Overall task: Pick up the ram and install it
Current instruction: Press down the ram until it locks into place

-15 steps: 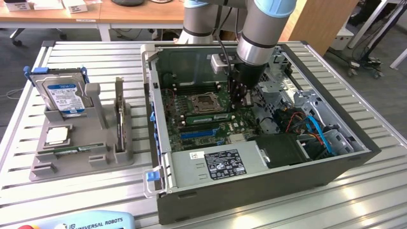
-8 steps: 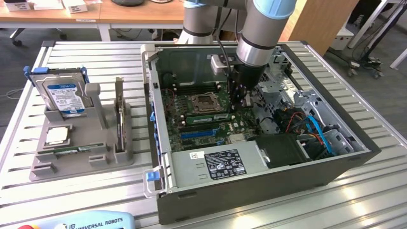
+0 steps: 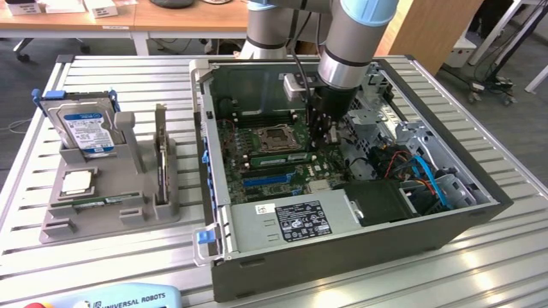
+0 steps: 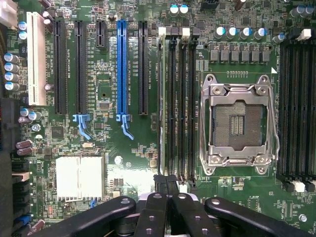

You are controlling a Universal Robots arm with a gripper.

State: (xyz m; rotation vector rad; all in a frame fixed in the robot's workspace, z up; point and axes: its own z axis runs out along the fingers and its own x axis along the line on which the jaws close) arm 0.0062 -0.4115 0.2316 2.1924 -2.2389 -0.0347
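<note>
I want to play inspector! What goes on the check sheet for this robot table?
Surface: slatted metal table, carrying an open computer case.
Job's things: ram stands edge-up at a slot beside the empty socket.
Clutter: drive and chip in a grey holder, on the exterior view's left.
Tool: tool is shut, at the ram's end; whether it grips the ram, cannot tell.
Cables: blue and orange cables inside the case.
Surroundings: wooden desks behind.
</note>
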